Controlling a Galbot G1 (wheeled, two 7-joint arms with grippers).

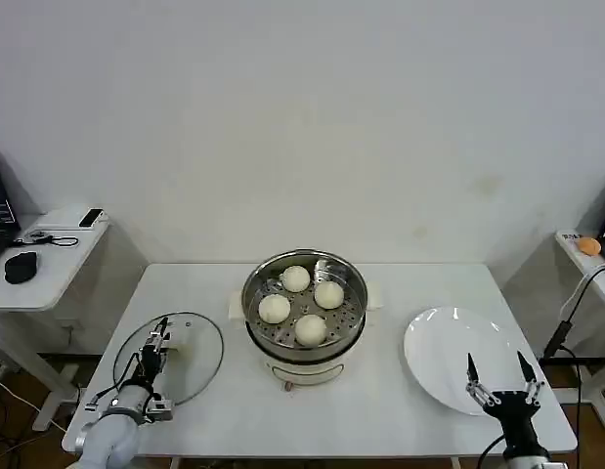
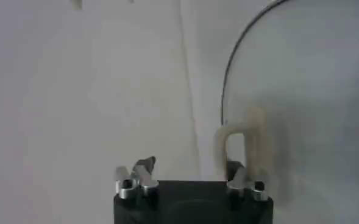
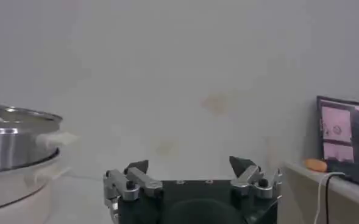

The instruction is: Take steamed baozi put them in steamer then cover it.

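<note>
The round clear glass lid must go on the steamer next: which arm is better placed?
Left. The left end effector is already at the round clear glass lid; the right end effector hovers open over the white plate.

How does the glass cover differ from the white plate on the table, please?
The cover is clear glass with a metal rim and a cream bar handle; the plate is plain opaque white with no handle. The cover lies on the steamer's left, with the left gripper over it; the plate lies on its right, near the right gripper. Both are round and rest flat.
</note>
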